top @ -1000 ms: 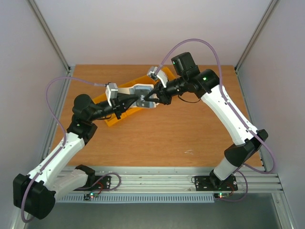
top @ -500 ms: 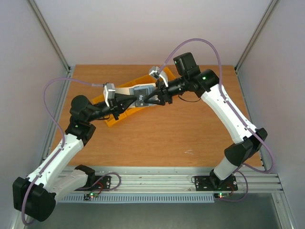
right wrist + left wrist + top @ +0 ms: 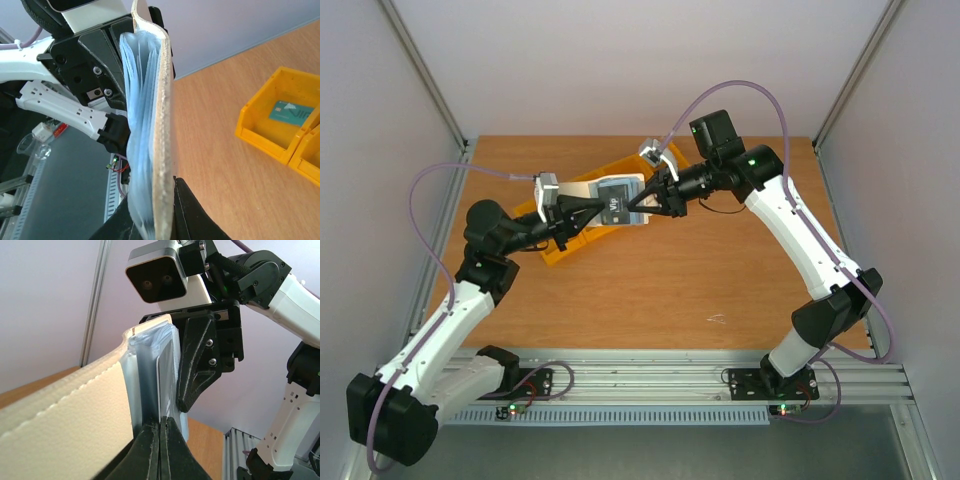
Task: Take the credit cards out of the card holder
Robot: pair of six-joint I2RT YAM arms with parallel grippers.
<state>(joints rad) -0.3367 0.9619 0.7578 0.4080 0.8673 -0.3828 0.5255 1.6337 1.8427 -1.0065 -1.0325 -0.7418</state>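
The card holder hangs in the air between both grippers, above the yellow bins. Its cream face and pale blue pockets show edge-on in the wrist views. My left gripper is shut on the thin edge of a dark credit card that sits in the pockets. From the other side, my right gripper is shut on the holder's edge, cream face against one finger; one of its black fingers shows in the left wrist view. A teal credit card lies in a bin.
A yellow bin lies on the wooden table under the left arm, and another shows behind the right wrist. In the right wrist view the bin with the teal card is at the right, beside a second bin.
The right gripper opened briefly and has shut again on the holder. Both grippers and the holder are in about the same place as before.
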